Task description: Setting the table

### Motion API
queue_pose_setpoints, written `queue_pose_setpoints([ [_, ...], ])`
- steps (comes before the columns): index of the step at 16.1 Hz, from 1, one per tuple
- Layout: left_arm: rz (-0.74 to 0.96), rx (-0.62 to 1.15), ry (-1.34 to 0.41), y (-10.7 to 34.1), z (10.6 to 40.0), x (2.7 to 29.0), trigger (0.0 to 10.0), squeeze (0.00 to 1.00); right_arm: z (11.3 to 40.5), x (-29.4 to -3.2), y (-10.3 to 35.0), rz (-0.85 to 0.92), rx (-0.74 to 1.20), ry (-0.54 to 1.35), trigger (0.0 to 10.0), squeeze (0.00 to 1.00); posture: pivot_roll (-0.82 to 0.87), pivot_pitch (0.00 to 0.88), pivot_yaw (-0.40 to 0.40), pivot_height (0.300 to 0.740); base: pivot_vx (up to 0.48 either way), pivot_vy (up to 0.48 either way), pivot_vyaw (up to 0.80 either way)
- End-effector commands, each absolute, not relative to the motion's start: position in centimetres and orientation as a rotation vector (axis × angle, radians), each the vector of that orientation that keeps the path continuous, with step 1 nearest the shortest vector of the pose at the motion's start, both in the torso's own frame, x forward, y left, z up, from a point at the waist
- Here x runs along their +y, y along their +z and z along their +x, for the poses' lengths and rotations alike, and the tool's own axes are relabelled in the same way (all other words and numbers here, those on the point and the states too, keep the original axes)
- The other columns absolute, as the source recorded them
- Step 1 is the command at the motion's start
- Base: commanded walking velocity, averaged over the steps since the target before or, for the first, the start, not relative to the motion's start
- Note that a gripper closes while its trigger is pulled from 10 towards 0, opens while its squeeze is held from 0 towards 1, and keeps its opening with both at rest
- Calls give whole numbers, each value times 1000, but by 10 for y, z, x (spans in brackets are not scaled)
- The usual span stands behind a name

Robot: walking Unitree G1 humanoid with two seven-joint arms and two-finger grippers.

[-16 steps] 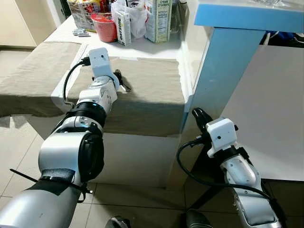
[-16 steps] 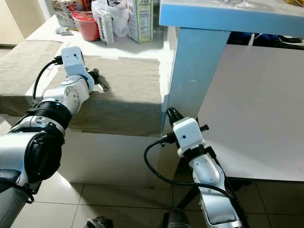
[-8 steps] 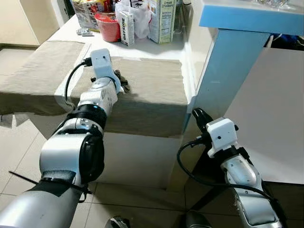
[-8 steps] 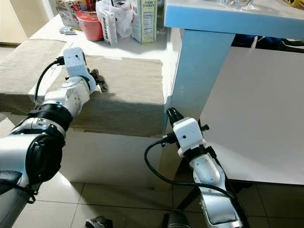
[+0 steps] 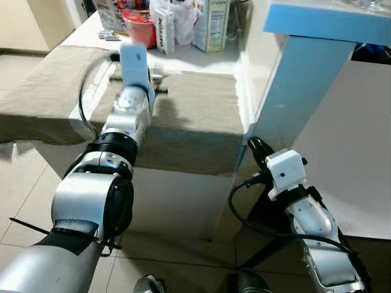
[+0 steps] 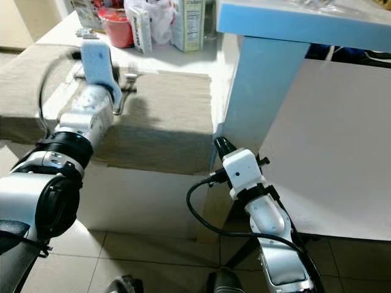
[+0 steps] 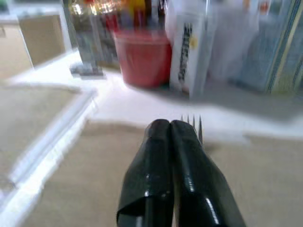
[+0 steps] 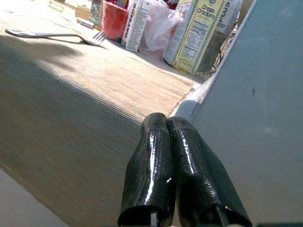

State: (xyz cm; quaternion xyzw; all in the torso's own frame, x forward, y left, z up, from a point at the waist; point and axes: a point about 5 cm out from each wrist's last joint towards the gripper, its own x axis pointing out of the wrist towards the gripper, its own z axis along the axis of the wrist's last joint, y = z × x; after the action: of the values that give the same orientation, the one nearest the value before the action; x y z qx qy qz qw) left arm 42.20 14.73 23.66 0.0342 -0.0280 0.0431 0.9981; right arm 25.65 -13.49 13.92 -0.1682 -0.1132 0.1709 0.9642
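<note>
Over the beige cloth (image 5: pixel 195 110), the left end effector (image 7: pixel 171 130), closed and empty, has lifted.

Your left arm (image 5: pixel 107 165) reaches forward toward twelve o'clock, its wrist raised and blurred in the head views. The left gripper (image 7: pixel 171 137) has its two black fingers pressed together. Your right arm (image 5: pixel 317 238) hangs low at about four o'clock, forearm angled up toward eleven o'clock, cable looping beside the wrist. The right gripper (image 8: pixel 166 130) likewise shows both fingers pressed flat against each other.
</note>
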Motion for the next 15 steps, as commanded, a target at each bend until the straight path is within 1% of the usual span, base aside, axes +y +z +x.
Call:
queue_pose_setpoints([
  [1, 84, -100, 63, 245, 422, 144, 0, 0, 257, -138, 137, -342, -216, 347, 10000, 0, -136, 48, -29, 702, 0, 0, 0],
  [4, 58, -163, 52, 257, 422, 144, 0, 0, 258, -137, 137, -343, -218, 351, 10000, 0, -134, 46, -32, 702, 0, 0, 0],
  [6, 63, -175, 47, 260, 422, 144, 0, 0, 259, -137, 137, -344, -218, 352, 10000, 0, -135, 46, -31, 702, 0, 0, 0],
  [8, 111, -194, 11, 264, 422, 140, 0, 0, 259, -137, 139, -347, -225, 351, 10000, 0, -143, 58, -15, 702, 0, 0, 0],
  [9, 115, -203, 9, 264, 422, 141, 10000, 0, 259, -136, 140, -346, -230, 345, 10000, 0, -144, 64, -3, 702, 0, 0, 0],
  [11, 171, -185, -6, 257, 421, 143, 10000, 0, 259, -134, 142, -332, -241, 321, 10000, 0, -153, 69, 23, 702, 0, 0, 0],
  [15, 215, -159, -7, 252, 420, 150, 10000, 0, 252, -131, 139, -317, -237, 302, 10000, 0, -157, 81, 60, 702, 0, 0, 0],
])
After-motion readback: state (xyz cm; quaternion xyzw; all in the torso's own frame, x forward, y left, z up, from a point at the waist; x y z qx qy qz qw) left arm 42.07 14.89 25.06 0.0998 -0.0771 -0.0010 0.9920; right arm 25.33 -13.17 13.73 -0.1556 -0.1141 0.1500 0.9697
